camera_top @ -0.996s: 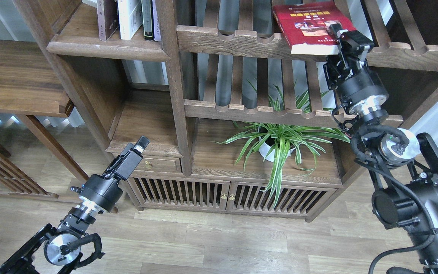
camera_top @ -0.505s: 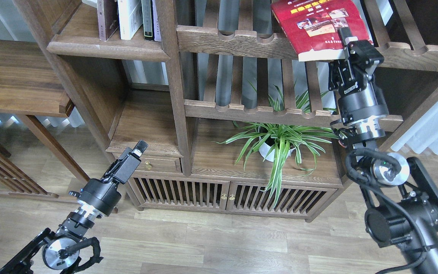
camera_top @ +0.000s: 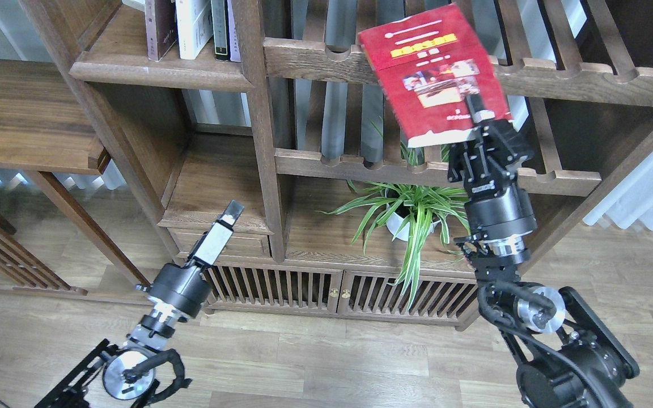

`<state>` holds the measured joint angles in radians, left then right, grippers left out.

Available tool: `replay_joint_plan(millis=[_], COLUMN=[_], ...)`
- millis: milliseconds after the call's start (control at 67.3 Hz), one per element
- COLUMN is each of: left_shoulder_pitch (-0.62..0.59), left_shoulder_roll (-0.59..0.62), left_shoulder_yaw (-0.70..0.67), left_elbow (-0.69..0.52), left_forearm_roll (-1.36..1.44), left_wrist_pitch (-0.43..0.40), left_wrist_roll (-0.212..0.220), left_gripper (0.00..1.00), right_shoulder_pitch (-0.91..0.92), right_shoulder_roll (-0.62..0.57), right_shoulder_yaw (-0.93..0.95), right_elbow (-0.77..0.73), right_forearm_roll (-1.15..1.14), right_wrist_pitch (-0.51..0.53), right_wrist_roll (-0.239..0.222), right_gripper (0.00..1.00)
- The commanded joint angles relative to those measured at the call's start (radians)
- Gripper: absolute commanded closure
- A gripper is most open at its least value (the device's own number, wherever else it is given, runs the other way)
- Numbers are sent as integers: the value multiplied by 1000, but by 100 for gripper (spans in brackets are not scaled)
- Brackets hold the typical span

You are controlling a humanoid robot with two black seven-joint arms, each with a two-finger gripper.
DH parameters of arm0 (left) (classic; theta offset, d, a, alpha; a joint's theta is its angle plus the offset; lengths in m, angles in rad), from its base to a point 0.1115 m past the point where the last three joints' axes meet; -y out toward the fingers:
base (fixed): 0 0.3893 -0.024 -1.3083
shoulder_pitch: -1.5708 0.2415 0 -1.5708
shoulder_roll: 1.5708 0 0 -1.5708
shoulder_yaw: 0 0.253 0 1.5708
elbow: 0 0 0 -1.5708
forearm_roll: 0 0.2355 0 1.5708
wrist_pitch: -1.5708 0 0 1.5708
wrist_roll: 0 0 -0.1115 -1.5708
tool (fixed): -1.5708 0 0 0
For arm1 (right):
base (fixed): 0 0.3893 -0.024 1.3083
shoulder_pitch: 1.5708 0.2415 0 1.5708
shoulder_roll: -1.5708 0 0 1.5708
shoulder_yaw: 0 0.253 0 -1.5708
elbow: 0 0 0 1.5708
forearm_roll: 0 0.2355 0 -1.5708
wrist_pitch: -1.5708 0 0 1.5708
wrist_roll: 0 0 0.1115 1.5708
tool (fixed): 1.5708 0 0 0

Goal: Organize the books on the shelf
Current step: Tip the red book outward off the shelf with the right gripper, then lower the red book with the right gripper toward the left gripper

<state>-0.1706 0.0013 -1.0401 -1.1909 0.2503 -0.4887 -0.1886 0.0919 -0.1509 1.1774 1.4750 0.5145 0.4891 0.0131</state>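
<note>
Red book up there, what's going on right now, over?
Right gripper shut on red book, held clear in front of slatted rack. Left gripper low, moving, jaws unclear. Potted plant directly below book.

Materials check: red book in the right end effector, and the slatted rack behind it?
Red book: looks like a paperback, glossy printed card cover; light sheen, white page edges along the bottom, held by one corner in the right end effector. Slatted rack: dark-stained solid wood, matte; grain and worn notches visible.
</note>
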Motion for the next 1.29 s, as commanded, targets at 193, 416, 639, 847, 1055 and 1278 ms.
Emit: replay_joint_plan(millis=[193,416,639,847,1055,1278], left_shoulder_pitch=[3,5,5,33,30,33], left_shoulder_roll=[13,6,3,2,-1,-1], left_shoulder_yaw=[2,14,49,75,91,91], left_elbow=[-6,-46,-95,-90,-93,-96], left_forearm_roll=[-19,-19,-19,-19,-19,-19], left_wrist_pitch=[0,0,0,0,0,0], left_wrist_roll=[3,43,70,71,75,80], left_gripper=[1,1,2,2,2,2], right_shoulder_pitch=[-7,-24,-43,-34,-40,-41], right_shoulder_roll=[5,13,34,63,83,140], right_shoulder_yaw=[-142,-197,-248,-249,-312,-308], right_elbow=[-2,-5,-5,-4,-15,-96], right_forearm_roll=[-28,-31,-63,-74,-105,-108], right_wrist_pitch=[0,0,0,0,0,0], right_wrist_roll=[1,1,1,-1,-1,2], right_gripper=[96,96,96,96,96,95])
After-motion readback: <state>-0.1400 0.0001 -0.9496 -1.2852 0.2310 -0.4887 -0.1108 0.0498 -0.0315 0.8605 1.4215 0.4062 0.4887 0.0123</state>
